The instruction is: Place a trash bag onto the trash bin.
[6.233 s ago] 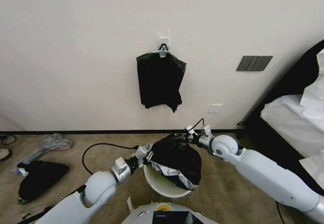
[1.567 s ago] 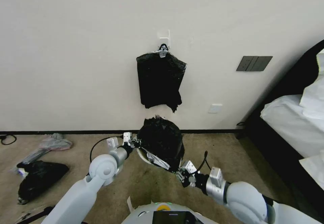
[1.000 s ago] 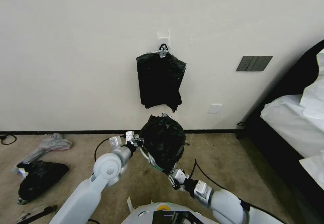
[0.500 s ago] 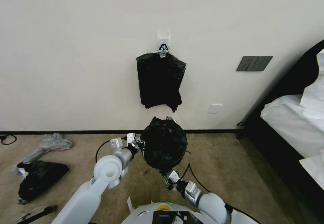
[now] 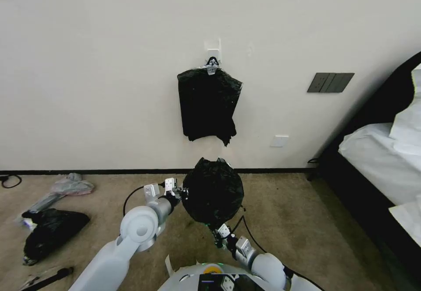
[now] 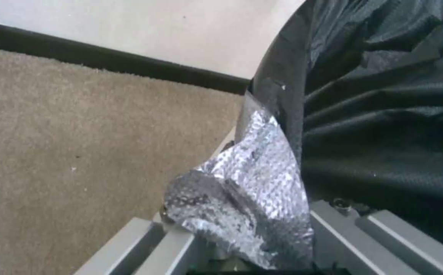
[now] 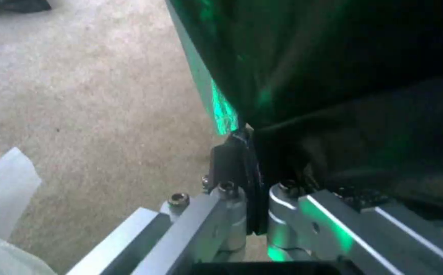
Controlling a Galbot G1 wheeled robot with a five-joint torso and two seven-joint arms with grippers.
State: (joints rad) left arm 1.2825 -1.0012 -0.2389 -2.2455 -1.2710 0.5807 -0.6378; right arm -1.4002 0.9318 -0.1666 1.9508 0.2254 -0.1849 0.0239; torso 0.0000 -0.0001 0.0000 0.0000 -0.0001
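The left gripper pinches the trash bag at nine o'clock, the right gripper at six; stretched apart, probably to hood the rim.

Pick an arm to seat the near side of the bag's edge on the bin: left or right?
Probably right. The right gripper grips the trash bag at its near bottom edge; the left gripper holds the side.

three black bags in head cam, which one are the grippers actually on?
The trash bag in the middle, stretched round over the bin: left gripper and right gripper both clamp its edge. The clipped bundle hangs on the wall; the lumpy sack lies on the carpet.
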